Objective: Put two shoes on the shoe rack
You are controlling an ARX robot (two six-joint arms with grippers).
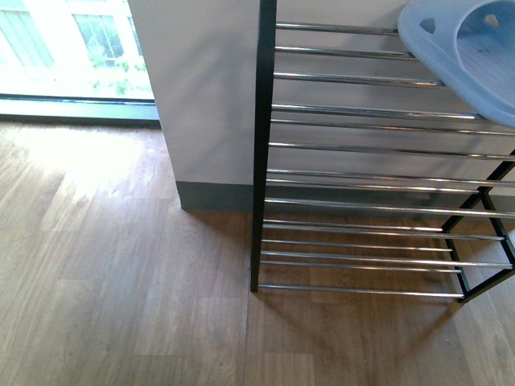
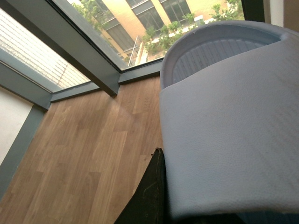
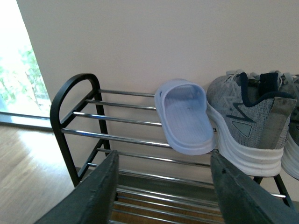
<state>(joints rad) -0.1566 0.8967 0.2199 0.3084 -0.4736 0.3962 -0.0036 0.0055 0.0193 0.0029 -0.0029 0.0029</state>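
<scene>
Landmark: the shoe rack (image 3: pixel 88 116), black uprights carrying tiers of silver rods, standing against a pale wall on a wood floor (image 1: pixel 105 273).

Slide on the rack: one pale blue slide sandal (image 3: pixel 184 122) lies on the rack's top tier, sole down, its heel end hanging a little past the front rod; the front view shows the same slide at the rack's upper right.

Sneaker: a grey knit sneaker (image 3: pixel 245 123) sits on the same tier, just beside the slide and further from the rack's looped end post. A second grey shoe shows only at the picture's edge.

Second slide: a pale blue slide (image 2: pixel 233 126) fills the left wrist view, close to the camera and above the floor, well away from the rack's rods in that picture.

Left gripper: only one dark finger (image 2: pixel 149 191) shows under this slide; it appears to carry the slide, but the grasp itself is hidden, so I cannot tell.

Right gripper (image 3: pixel 163 186): fingers spread wide, grasping nothing, in front of the rack and facing its top tier.

Step in hand (judged): one slide placed; the second is in transit.

Next move (judged): bring the carried slide to the free rods between the placed slide and the looped end post, level it across several rods, then release.
</scene>
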